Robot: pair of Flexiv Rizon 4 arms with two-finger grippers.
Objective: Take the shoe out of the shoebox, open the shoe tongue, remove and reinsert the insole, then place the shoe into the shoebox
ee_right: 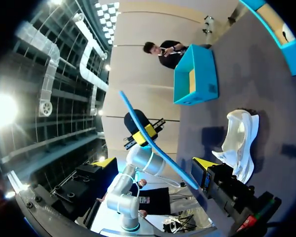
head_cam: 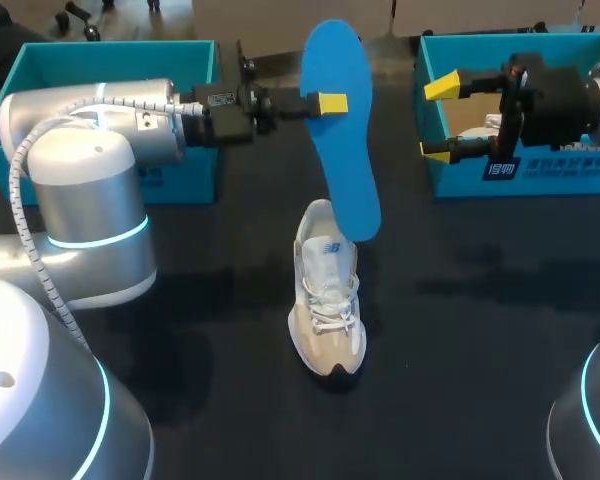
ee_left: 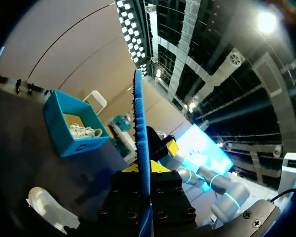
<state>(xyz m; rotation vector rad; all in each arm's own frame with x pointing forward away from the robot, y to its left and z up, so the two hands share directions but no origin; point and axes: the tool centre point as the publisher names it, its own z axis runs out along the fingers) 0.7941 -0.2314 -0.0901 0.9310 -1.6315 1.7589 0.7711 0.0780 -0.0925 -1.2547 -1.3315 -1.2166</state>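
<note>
A blue insole point(head_cam: 342, 130) hangs upright over the table, and my left gripper point(head_cam: 330, 103) is shut on its upper part. Its lower end stands just above the heel opening of the white shoe point(head_cam: 327, 300), which stands upright on the black table. In the left wrist view the insole point(ee_left: 140, 123) shows edge-on between the yellow tips of that gripper point(ee_left: 144, 168), with the shoe point(ee_left: 47, 210) below. My right gripper point(head_cam: 436, 118) stands open beside the right shoebox point(head_cam: 540, 170), holding nothing. From the right wrist, the insole point(ee_right: 153, 143) and shoe point(ee_right: 239, 143) lie ahead of its open gripper point(ee_right: 155, 165).
A second blue box point(head_cam: 180, 175) sits at the back left behind my left arm. The right shoebox point(ee_left: 71, 128) holds another white shoe point(ee_left: 84, 132). Bare black tabletop point(head_cam: 460, 330) surrounds the shoe.
</note>
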